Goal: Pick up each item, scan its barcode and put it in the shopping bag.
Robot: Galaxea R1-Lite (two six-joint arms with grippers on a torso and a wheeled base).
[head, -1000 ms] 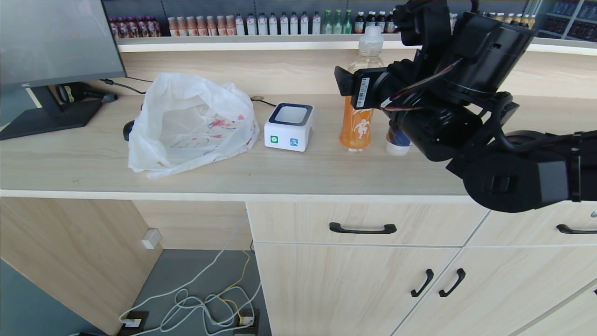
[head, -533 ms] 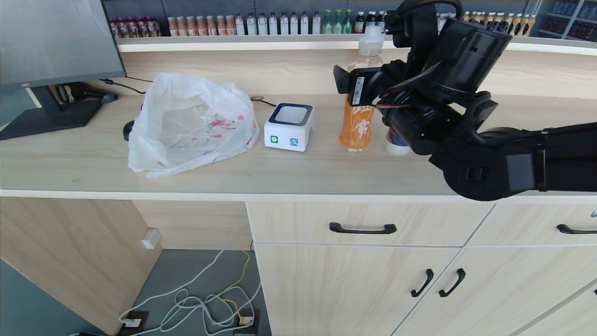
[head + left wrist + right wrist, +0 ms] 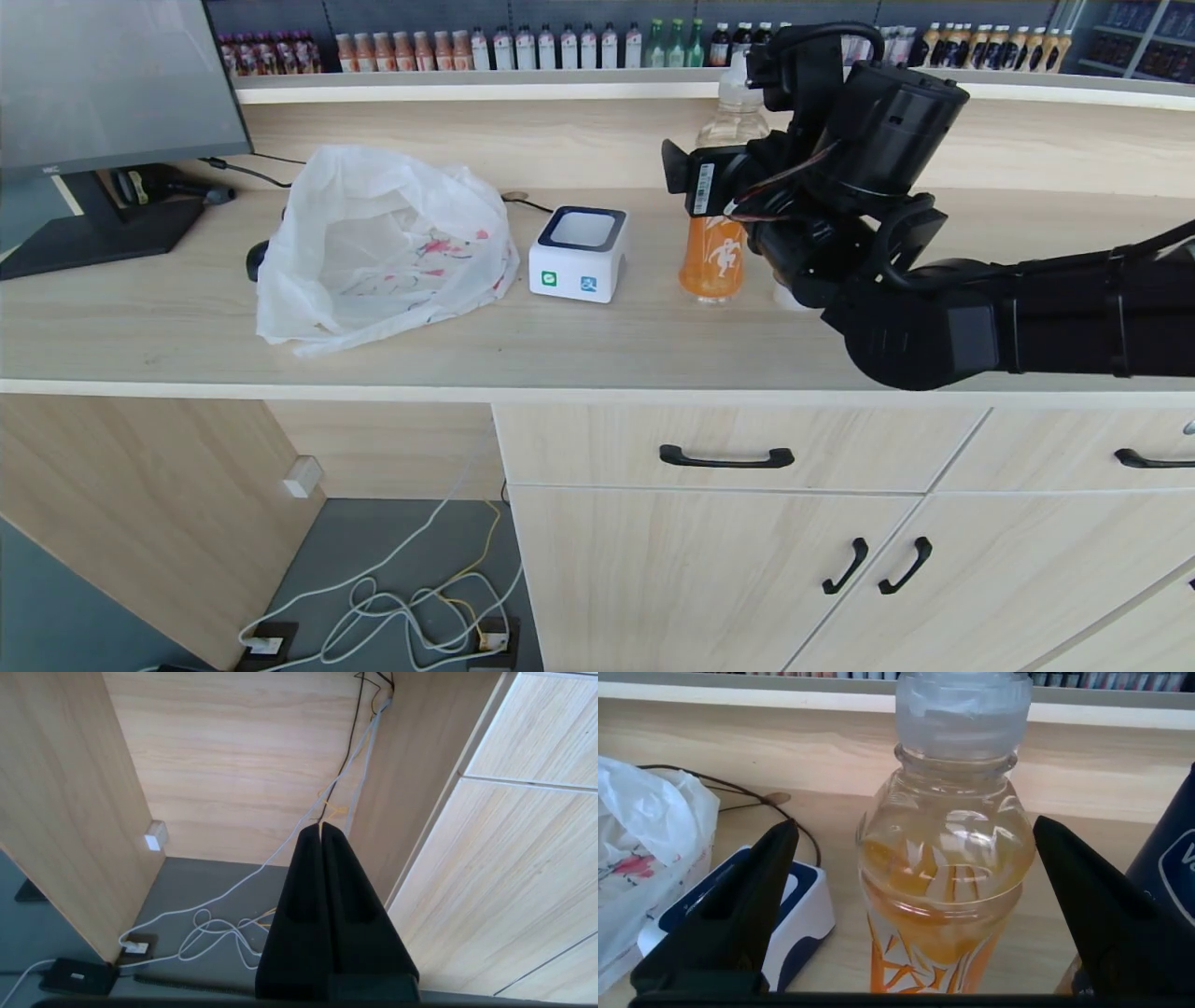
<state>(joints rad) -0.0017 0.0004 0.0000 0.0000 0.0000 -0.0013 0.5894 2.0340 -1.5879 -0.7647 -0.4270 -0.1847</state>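
Observation:
An orange drink bottle (image 3: 715,245) with a clear cap stands on the counter right of the white scanner box (image 3: 579,253). My right gripper (image 3: 920,905) is open, its fingers (image 3: 738,915) either side of the bottle (image 3: 948,887) near the shoulder, apart from it. In the head view the right arm (image 3: 840,215) hides a band around the bottle's middle. A white plastic shopping bag (image 3: 378,245) lies open left of the scanner (image 3: 761,905). My left gripper (image 3: 322,849) is shut, hanging low beside the cabinet, above the floor cables.
A second item with a white base and dark blue label (image 3: 787,297) stands just right of the bottle, mostly behind the arm, its dark side (image 3: 1167,868) close by. A monitor (image 3: 112,84) sits far left. Bottles line the back shelf (image 3: 560,47).
My right arm has moved forward and left toward the orange bottle, so the open fingers now flank it. The bag, scanner and bottle have stayed put.

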